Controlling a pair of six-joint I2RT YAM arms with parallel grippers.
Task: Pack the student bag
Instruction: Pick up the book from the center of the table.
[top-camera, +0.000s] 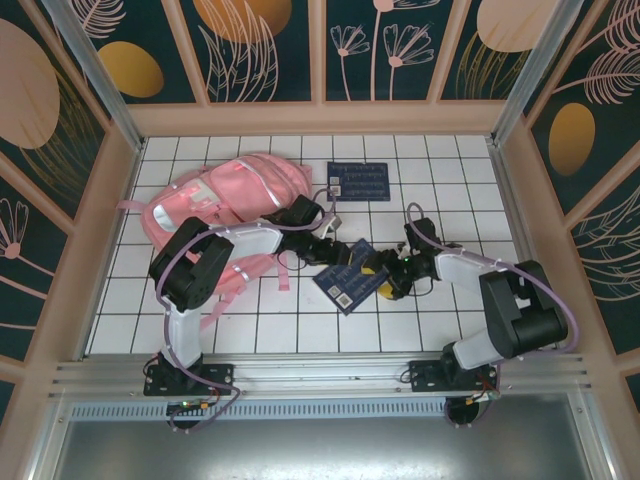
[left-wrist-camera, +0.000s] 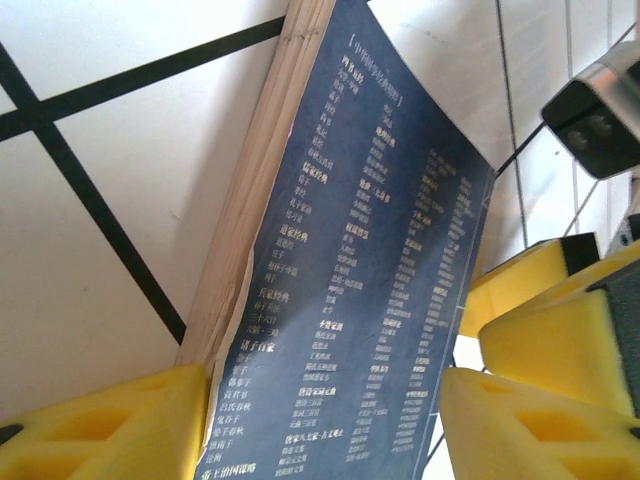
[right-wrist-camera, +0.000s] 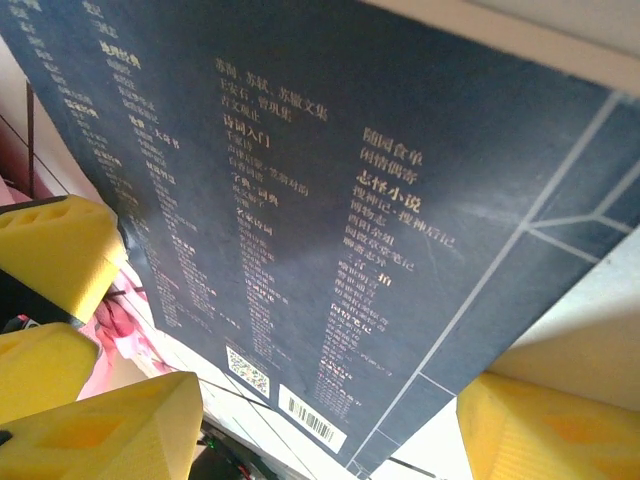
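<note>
The pink student bag (top-camera: 235, 195) lies at the back left of the tiled table, and a bit of its pink fabric (right-wrist-camera: 108, 322) shows past the book. A dark blue book (top-camera: 345, 283) lies mid-table between my two grippers. My left gripper (top-camera: 335, 252) is at its far left corner, my right gripper (top-camera: 383, 277) at its right corner. In the left wrist view the book's printed cover (left-wrist-camera: 380, 250) runs between my left gripper's (left-wrist-camera: 325, 430) spread yellow pads, and one pad (left-wrist-camera: 110, 425) touches the page edge. My right gripper (right-wrist-camera: 330, 430) is open, with the book's (right-wrist-camera: 330, 180) barcode corner between its pads.
A second dark blue book (top-camera: 358, 182) lies flat at the back, right of the bag. The bag's long straps (top-camera: 235, 275) trail toward the left arm. Walls enclose the table on three sides. The right gripper's yellow pads (left-wrist-camera: 525, 285) sit just beyond the book's edge.
</note>
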